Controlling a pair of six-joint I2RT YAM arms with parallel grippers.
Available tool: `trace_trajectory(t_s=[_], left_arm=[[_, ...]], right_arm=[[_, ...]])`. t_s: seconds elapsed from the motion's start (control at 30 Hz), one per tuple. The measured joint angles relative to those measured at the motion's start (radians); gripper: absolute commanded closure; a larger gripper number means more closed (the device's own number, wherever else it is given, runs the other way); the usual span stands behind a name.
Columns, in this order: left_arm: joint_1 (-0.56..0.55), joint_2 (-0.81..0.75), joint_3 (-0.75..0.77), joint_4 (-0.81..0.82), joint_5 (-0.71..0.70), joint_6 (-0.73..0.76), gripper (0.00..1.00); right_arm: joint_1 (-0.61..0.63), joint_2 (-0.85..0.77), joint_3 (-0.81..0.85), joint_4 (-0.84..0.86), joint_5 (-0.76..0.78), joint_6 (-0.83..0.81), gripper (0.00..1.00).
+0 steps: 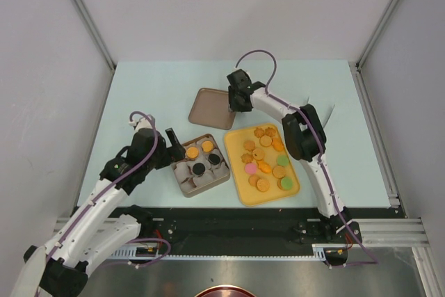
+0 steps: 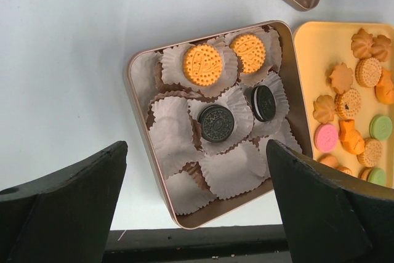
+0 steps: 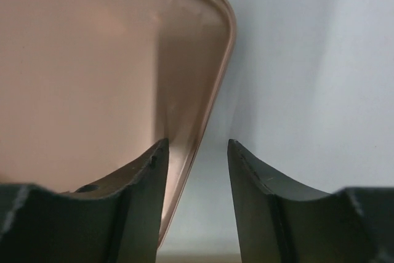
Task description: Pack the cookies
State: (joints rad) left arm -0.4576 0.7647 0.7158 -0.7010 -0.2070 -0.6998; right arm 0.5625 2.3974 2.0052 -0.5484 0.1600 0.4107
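Two orange cookies (image 2: 203,64) and two black cookies (image 2: 216,122) sit in white paper cups inside the brown tin (image 2: 138,109). Many more cookies (image 1: 264,161), orange, pink and green, lie on the yellow tray (image 1: 240,189) to the tin's right. My left gripper (image 2: 197,146) hovers open over the tin's left edge, holding nothing. My right gripper (image 3: 197,143) is down at the brown lid (image 3: 92,60). Its jaws straddle the lid's right rim, one finger (image 3: 144,177) inside the lid, the other outside, with a gap still showing.
The lid (image 1: 211,107) lies behind the tin (image 1: 182,184) on the pale table. Several empty paper cups (image 2: 231,173) fill the tin's near part. Grey walls close in the table at left, right and back.
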Motion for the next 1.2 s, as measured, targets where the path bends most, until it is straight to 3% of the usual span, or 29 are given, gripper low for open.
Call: trace_trajectory(t_s=[0.3,0.57,0.83,1.2], left_arm=[[0.0,-0.002,-0.014,-0.001,0.0,-0.004,0.0],[0.0,-0.002,-0.015,0.0,0.0,-0.007,0.0],[0.0,-0.002,-0.015,0.003,0.0,-0.008,0.0],[0.0,0.004,-0.01,0.014,-0.015,-0.018,0.0]], right_arm=[[0.005,0.015,0.021,-0.024,0.051,0.003,0.72],[-0.008,0.011,0.004,-0.013,0.063,0.007,1.0],[-0.048,-0.034,-0.063,0.003,0.068,0.002,1.0],[-0.063,-0.088,-0.002,-0.08,0.093,-0.003,1.0]])
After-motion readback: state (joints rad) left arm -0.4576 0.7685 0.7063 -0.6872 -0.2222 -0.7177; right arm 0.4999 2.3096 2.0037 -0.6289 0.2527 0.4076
